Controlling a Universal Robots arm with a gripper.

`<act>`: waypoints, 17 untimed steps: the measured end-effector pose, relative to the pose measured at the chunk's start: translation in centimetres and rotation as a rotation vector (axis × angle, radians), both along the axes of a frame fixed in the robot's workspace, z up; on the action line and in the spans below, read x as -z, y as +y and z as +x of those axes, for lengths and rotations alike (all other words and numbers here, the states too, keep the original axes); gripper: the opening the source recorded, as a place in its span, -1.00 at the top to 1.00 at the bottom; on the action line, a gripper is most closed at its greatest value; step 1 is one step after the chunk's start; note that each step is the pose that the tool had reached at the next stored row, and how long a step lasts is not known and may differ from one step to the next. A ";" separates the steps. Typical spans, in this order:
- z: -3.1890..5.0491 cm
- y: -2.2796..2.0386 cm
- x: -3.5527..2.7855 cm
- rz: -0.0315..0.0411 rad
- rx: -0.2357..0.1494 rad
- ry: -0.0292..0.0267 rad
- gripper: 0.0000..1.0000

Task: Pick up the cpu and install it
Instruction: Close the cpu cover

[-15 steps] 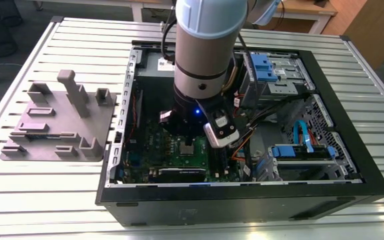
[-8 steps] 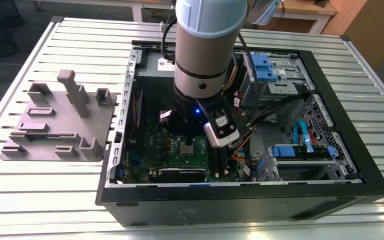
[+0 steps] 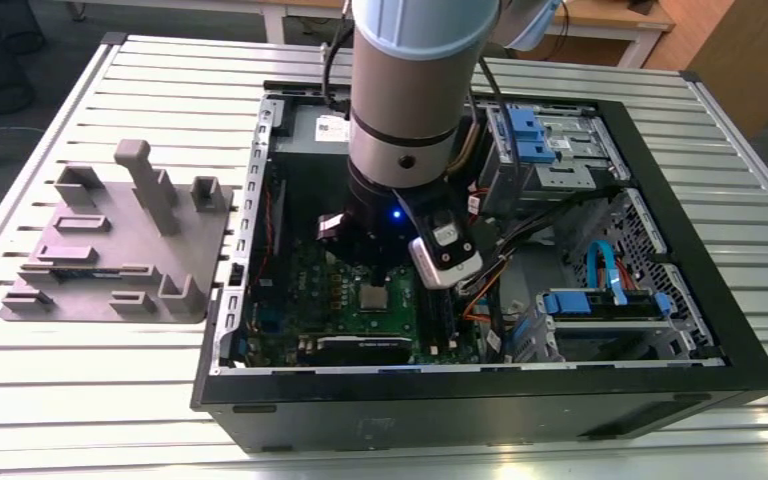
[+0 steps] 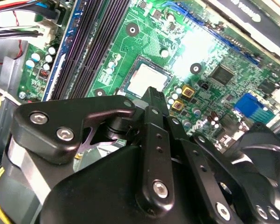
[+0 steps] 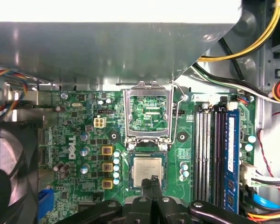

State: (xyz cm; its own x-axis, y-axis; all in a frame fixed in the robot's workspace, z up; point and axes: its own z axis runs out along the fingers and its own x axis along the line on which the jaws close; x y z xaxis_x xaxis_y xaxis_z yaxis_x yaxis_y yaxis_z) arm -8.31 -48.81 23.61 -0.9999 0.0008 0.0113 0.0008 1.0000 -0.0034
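The cpu, a small silver-grey square chip, lies flat in the socket on the green motherboard. It is also visible in the second wrist view and in the exterior view. The socket's metal load plate stands flipped open beside it. My gripper hangs just over one edge of the cpu with its black fingers pressed together and nothing between them. In the exterior view the gripper reaches down into the open computer case.
Long black memory slots run close beside the socket. Yellow and black cables and a case fan flank the board. A grey power supply and blue drive bays fill the case's far side. A grey parts fixture sits at the exterior view's left.
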 end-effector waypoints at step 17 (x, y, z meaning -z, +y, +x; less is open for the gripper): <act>-0.01 0.00 -2.63 0.0001 0.000 -0.0006 0.80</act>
State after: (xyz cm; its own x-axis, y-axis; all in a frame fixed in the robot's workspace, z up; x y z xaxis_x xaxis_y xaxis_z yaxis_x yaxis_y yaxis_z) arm -8.31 -48.81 26.24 -0.9999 0.0008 0.0107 0.0008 1.0000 -0.0034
